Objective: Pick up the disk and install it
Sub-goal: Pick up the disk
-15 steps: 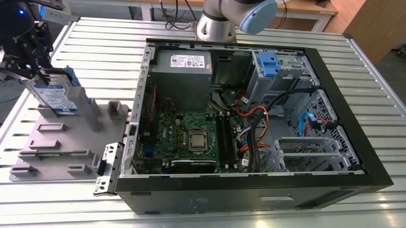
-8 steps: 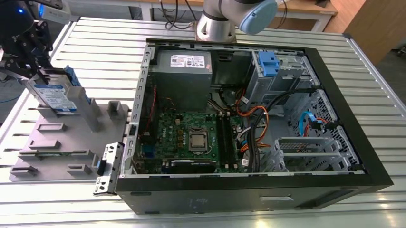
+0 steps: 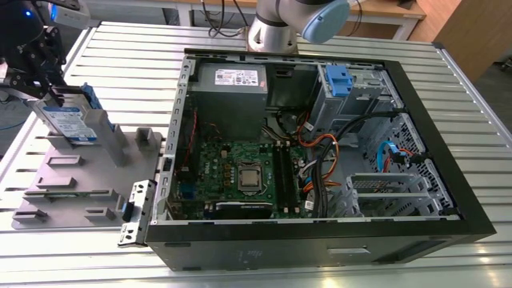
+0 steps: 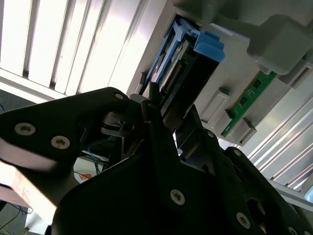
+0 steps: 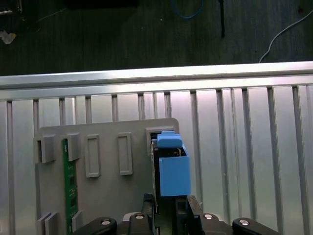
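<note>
At the exterior view's left edge of the slatted tabletop (image 3: 120, 48), the disk (image 3: 71, 123) is seen standing on edge, slightly tilted, in a slot of a grey holder (image 3: 72, 180). It is well apart from the open computer case (image 3: 448, 198). The hand (image 3: 50, 93) is set on the disk's upper end. In the first wrist view the hand (image 5: 168, 205) is placed across the disk (image 5: 172, 169), one finger against each face, so it is judged to be clenched on the disk. Whether the disk has been raised from its slot cannot be told.

The step in hand is judged to be the pick-up from the holder. It would be done well if the disk were drawn straight along the line of the slot. The grip should be kept firm and square so that the blue rails are not scraped or wedged against the holder's walls. The green memory module (image 5: 65, 181) seated in a neighbouring slot should be left undisturbed.

A blue-and-white label is carried on the disk's face, and a white sticker on the grey power supply (image 3: 232, 84). No writing on either can be made out.
</note>
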Robot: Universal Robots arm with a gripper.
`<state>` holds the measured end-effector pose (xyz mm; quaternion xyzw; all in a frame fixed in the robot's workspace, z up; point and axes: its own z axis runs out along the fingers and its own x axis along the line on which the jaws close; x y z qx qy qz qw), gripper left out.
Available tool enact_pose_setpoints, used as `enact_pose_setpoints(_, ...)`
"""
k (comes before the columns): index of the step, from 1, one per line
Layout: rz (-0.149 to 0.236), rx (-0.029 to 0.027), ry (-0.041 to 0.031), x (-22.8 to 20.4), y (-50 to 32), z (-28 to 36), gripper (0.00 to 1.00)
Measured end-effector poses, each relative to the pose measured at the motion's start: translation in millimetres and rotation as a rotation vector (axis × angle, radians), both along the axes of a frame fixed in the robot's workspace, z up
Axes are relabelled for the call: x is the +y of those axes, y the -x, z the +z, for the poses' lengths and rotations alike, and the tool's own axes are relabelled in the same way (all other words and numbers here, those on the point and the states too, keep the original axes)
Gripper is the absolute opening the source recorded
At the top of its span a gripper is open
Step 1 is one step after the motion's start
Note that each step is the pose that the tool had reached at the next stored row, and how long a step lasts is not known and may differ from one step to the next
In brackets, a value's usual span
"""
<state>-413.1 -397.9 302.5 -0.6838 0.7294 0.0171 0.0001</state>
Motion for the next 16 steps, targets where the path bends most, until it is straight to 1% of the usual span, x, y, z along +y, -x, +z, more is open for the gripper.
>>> enact_pose_setpoints(5, 0.003, -0.0002, -0.0001, 0.0, -0.1, 0.1, 0.38)
enact_pose_setpoints(11, 0.03, 0.0, -0.0001, 0.0, -0.1, 0.2, 0.38)
enact_pose_setpoints(16, 0.03, -0.0002, -0.0006, 0.0, -0.1, -0.2, 0.38)
